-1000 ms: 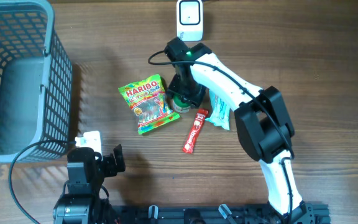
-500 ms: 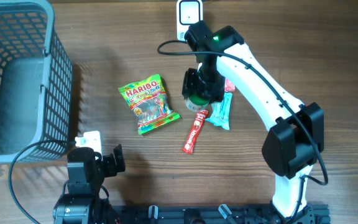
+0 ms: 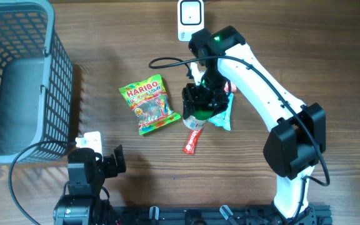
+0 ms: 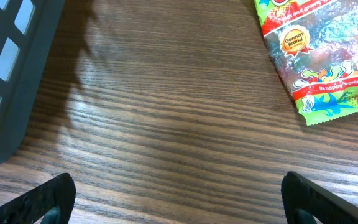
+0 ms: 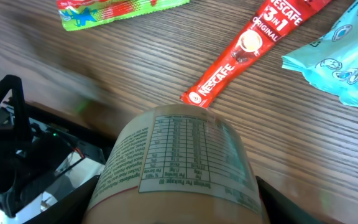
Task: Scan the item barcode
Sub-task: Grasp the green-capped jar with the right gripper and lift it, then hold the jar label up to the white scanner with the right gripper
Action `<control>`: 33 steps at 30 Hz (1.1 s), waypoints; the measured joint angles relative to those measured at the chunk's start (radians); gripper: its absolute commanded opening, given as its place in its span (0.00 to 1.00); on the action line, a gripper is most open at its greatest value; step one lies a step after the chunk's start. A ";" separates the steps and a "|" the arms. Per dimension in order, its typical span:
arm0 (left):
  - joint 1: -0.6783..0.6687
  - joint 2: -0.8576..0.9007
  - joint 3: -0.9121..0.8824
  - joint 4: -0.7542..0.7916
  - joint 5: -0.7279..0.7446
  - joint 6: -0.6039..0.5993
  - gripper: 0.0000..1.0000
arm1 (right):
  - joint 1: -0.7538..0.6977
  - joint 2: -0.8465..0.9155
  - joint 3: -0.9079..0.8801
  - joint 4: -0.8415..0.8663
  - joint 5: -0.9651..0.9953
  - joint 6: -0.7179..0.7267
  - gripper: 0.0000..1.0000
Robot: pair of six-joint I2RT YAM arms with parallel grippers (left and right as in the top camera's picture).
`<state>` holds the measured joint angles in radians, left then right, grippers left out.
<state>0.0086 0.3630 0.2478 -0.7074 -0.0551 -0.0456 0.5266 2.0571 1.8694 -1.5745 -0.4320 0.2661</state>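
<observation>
While the right gripper (image 3: 200, 105) clamps the labelled bottle (image 5: 176, 158) above the red coffee stick (image 3: 194, 135), the white scanner (image 3: 191, 19) lies near at twelve o'clock, so this arm serves, the left gripper (image 4: 180, 198) gaping empty at seven o'clock.

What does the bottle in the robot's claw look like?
The bottle is small and round, wrapped in a pale label printed with a table of tiny text. From overhead its end looks green. The right claw grips it by the sides, holding it above the table, over one end of the red coffee stick.
</observation>
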 measured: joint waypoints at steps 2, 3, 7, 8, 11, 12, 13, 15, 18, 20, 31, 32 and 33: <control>0.000 0.000 0.000 0.000 0.000 0.000 1.00 | 0.000 0.000 0.000 0.000 -0.006 -0.003 0.55; 0.000 0.000 0.000 0.000 0.000 0.000 1.00 | 0.000 0.000 0.000 0.000 -0.006 -0.004 0.55; 0.000 0.000 0.000 0.000 0.000 0.000 1.00 | 0.000 0.000 0.000 0.000 -0.009 -0.007 0.55; 0.000 0.000 0.000 0.000 0.000 0.000 1.00 | 0.000 0.000 0.000 0.000 -0.010 -0.007 0.55; 0.000 0.000 0.000 0.000 0.000 0.000 1.00 | 0.000 0.000 0.000 0.000 -0.010 -0.007 0.55; 0.000 0.000 0.000 0.000 0.000 0.000 1.00 | 0.000 0.000 0.000 0.001 -0.010 -0.008 0.55; 0.000 0.000 0.000 0.000 0.000 0.000 1.00 | 0.000 0.000 0.000 0.010 -0.009 -0.008 0.55; 0.000 0.000 0.000 0.000 0.000 0.000 1.00 | 0.000 0.000 0.000 0.077 -0.008 -0.010 0.60; 0.000 0.000 0.000 0.000 0.000 0.000 1.00 | 0.000 0.000 0.000 0.238 0.014 -0.011 0.62; 0.000 0.000 0.000 0.000 0.000 0.000 1.00 | -0.006 0.000 0.003 0.354 0.069 -0.011 0.61; 0.000 0.000 0.000 0.000 0.000 0.000 1.00 | -0.080 0.000 0.019 0.964 0.611 -0.027 0.57; 0.000 0.000 0.000 0.000 0.000 0.000 1.00 | -0.080 0.000 0.019 1.015 0.633 -0.037 0.57; 0.000 0.000 0.000 0.000 0.000 0.000 1.00 | -0.079 0.001 0.020 1.046 0.644 -0.047 0.57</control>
<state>0.0086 0.3630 0.2478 -0.7078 -0.0551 -0.0456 0.4477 2.0579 1.8896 -0.5289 0.2119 0.2192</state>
